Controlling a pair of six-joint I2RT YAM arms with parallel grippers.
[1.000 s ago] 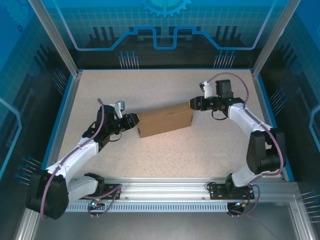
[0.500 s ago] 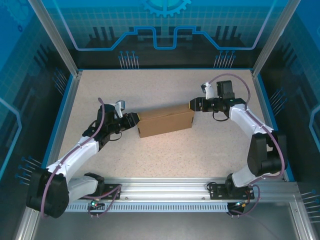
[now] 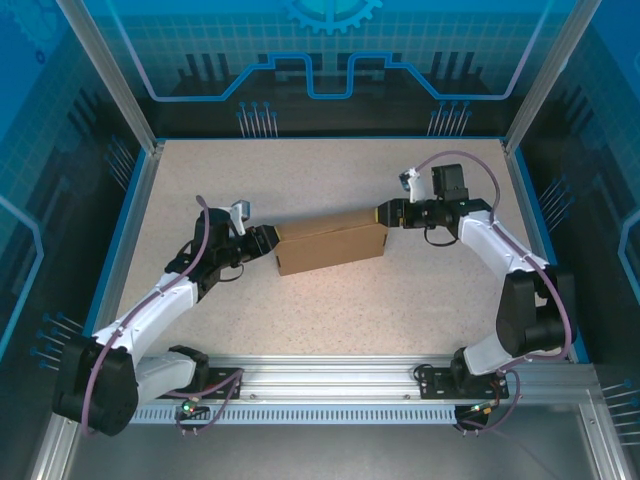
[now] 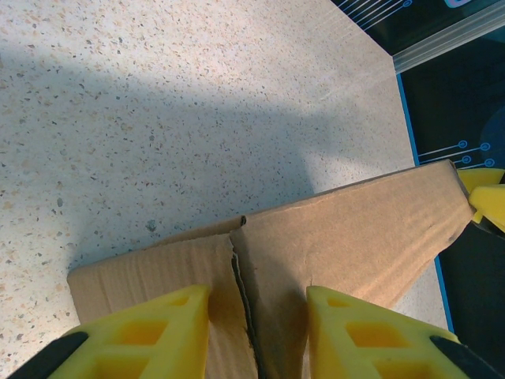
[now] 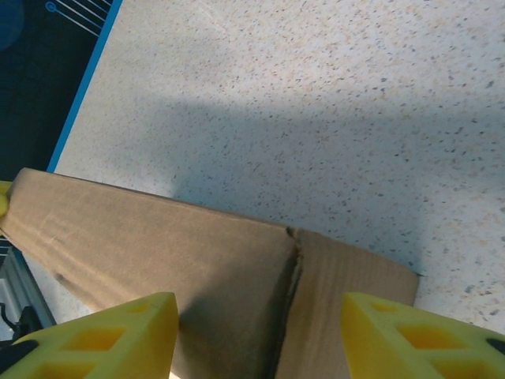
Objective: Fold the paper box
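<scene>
The table (image 3: 330, 320) is a pale speckled slab (edged in blue along its sides). The paper box (image 3: 332, 243) lies near its middle, long, brown, slightly askew.

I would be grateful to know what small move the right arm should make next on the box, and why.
Probably nudge the right gripper slightly forward to press its end of the paper box flush. In the right wrist view a dark seam gapes there and the gripper stands open, while the left gripper sits against the opposite end, seemingly bracing it.
</scene>
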